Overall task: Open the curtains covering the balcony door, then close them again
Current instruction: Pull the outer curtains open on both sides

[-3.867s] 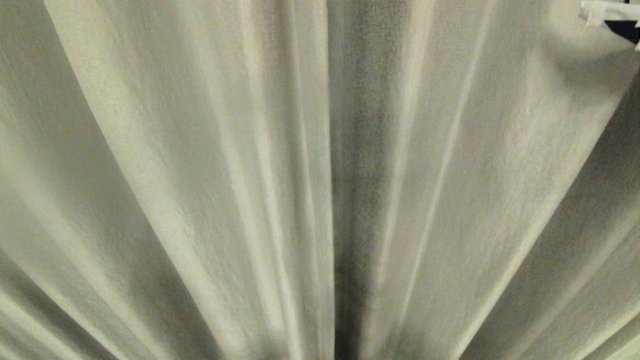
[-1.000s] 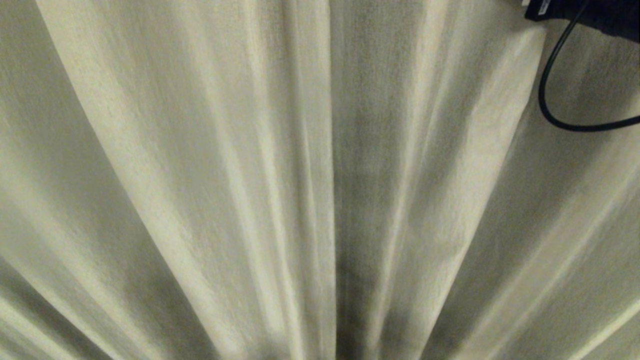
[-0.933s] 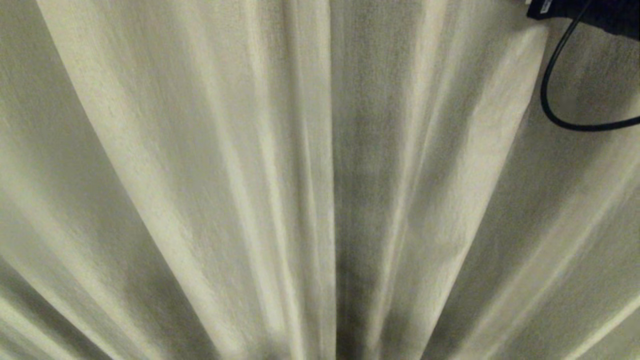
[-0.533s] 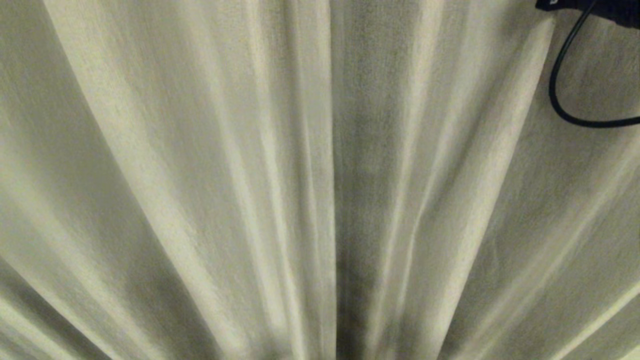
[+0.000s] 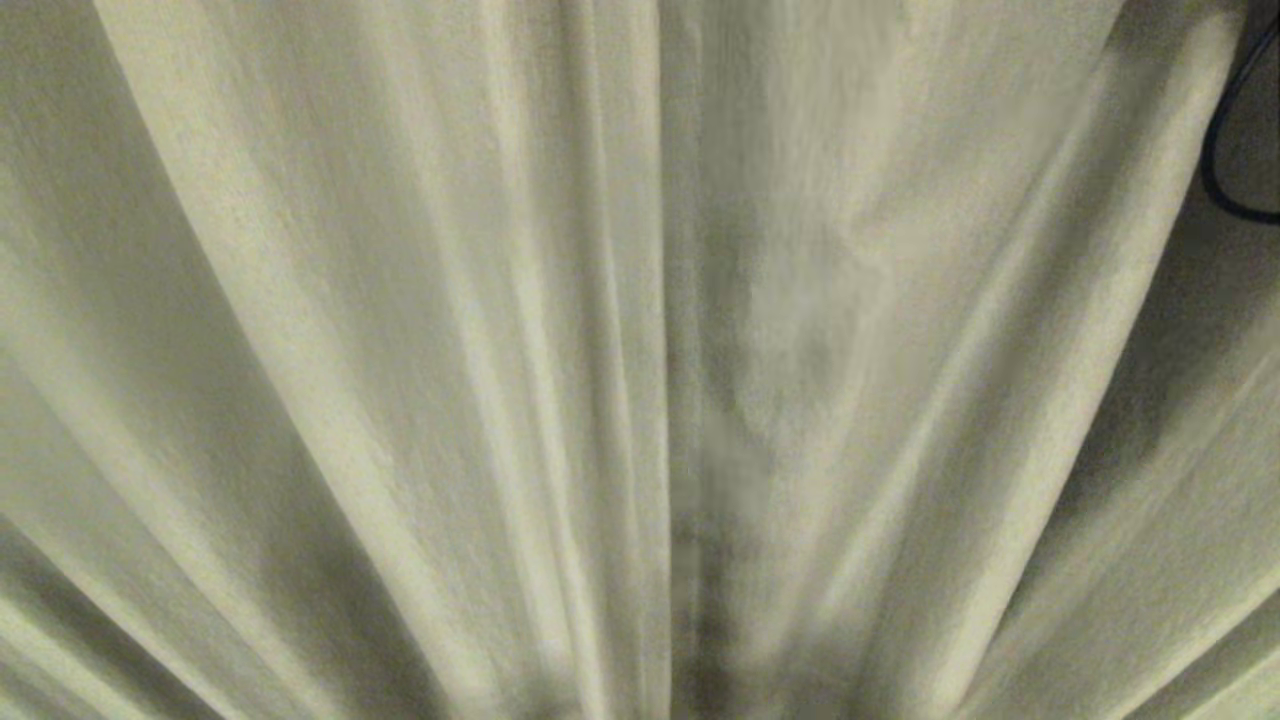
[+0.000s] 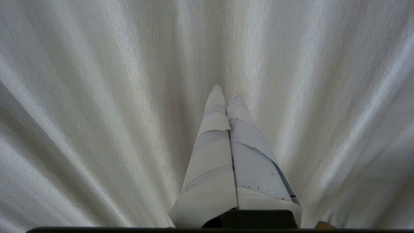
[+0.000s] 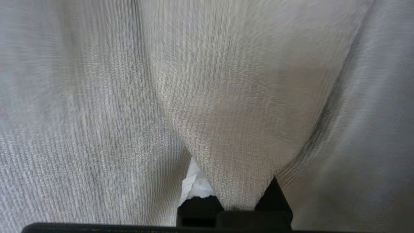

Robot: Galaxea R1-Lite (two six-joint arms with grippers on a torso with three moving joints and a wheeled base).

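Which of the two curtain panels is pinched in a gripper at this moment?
The right-hand panel: the right gripper is shut on a bunched fold of it. The left-hand panel hangs free, with the shut left gripper merely pointing at fabric.

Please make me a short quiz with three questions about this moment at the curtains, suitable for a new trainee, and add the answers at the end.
1. True or false: the balcony door's glass shows between the curtains in the head view.
2. Multiple choice: what is the right gripper shut on? A) a black cable B) a fold of curtain fabric C) nothing
3. Fill in: the left gripper is shut, points at the fabric and holds ____.

Key
1. False. Pleated fabric fills the view; only a loop of black cable shows at the right edge.
2. B. In the right wrist view a fold of cloth runs down between the fingers.
3. Nothing. Its taped fingers are pressed together with no cloth between them.
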